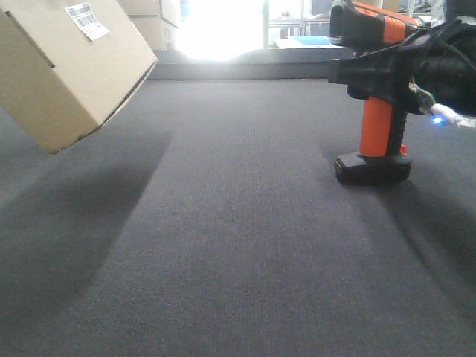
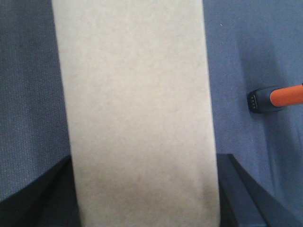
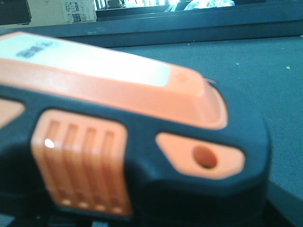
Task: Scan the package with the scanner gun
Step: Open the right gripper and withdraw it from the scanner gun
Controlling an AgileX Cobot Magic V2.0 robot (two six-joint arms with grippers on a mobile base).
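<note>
Exterior front-facing view: the package (image 1: 71, 71) hangs tilted above the worktop (image 1: 238, 268), well apart from the scanner gun (image 1: 375, 111) and higher than its base, with the white barcode label (image 1: 87, 20) on the upturned face. Left wrist view: left gripper (image 2: 147, 163) clamped on the package, dark fingers (image 2: 42, 198) flush against its two side walls; the scanner gun's base shows off to one side, clear of the box

Scanner gun stands upright, flat base on or just above the worktop; cannot tell which. Right gripper (image 1: 416, 74) sits around the top of the orange handle, just below the gun's black head. Its jaws are hidden by cables and housing, so you cannot tell whether they are closed on it

Handling, by judgement: package is stiff cardboard, probably light for its bulk, and the walls may bow under a hard squeeze. Hold it on opposite side walls, off the label. Scanner gun is rigid, smooth plastic and likely top-heavy; take it at the top of the handle and leave the nose uncovered

Room: bare worktop between scanner gun and package, plenty to swing the nose round. Behind the scanner gun a raised ledge (image 1: 245, 68) marks the far edge, with more cardboard boxes (image 1: 160, 22) beyond. Watch the package's lowest corner when you tilt the label toward the scanner gun
</note>
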